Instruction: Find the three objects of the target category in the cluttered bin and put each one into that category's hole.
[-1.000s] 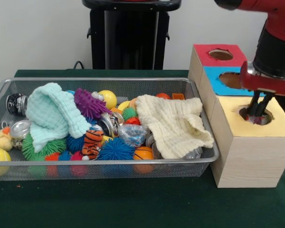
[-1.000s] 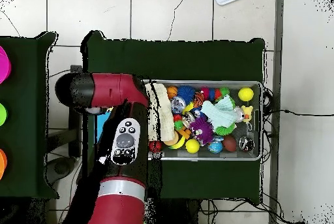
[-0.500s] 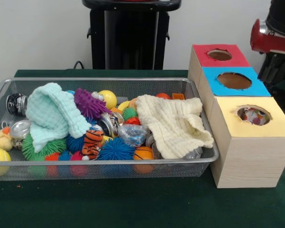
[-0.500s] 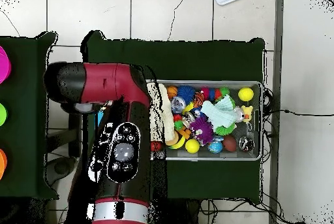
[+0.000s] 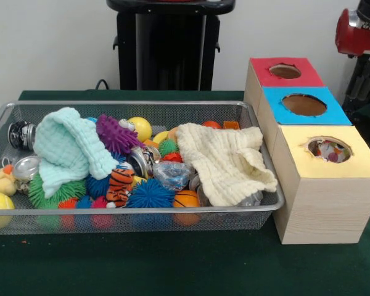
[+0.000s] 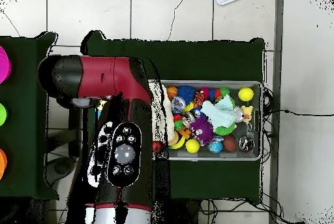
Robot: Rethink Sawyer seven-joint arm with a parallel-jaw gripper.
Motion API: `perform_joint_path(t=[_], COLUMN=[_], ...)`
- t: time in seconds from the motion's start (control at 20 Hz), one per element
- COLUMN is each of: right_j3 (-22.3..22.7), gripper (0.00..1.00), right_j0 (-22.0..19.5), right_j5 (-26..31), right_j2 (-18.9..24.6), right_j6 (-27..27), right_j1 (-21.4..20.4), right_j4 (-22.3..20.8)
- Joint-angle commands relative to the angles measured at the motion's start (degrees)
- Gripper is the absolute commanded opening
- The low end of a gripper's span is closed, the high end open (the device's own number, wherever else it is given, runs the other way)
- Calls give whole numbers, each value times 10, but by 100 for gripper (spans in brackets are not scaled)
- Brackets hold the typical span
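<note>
Our arm (image 5: 361, 37) sits at the upper right edge; we cannot tell the claw's state. The yellow box (image 5: 330, 179) shows items inside its hole. We should next approach the basket (image 5: 135, 217) at centre left, lifting cloths aside first.

The arm (image 5: 364, 43) is cut off by the front view's edge at two o'clock, its gripper in sight. Overhead, the arm (image 6: 107, 104) covers the sorting boxes and the wire bin's (image 6: 256, 85) nine o'clock end. The cream cloth (image 5: 225, 161) hides toys beneath. Items inside the yellow box's hole (image 5: 328, 150) are too small to identify.
</note>
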Motion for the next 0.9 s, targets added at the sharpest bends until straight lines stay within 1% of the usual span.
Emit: perform_joint_path(t=[0.05, 0.1, 0.2, 0.3, 0.4, 0.5, 0.55, 0.65, 0.75, 0.8, 0.9], right_j3=[11, 7, 8, 1, -9, -22, -23, -19, -8, 4, -3], gripper=[0, 0, 0, 0, 0, 0, 0, 0, 0, 0, 0], right_j0=[-38, -44, -60, -73, -83, -90, -98, -110, -110, -109, -114], right_j5=[-10, -19, -26, -26, -33, -62, -53, -52, -59, -70, -68], right_j2=[37, 41, 56, 63, 65, 63, 72, 90, 92, 91, 98], right_j6=[-52, -79, -111, -123, -113, -103, -105, -124, -106, -96, -115], right_j1=[-35, -43, -57, -67, -74, -82, -85, -90, -97, -102, -103], right_j4=[-48, -61, -65, -74, -81, -95, -90, -92, -96, -98, -113])
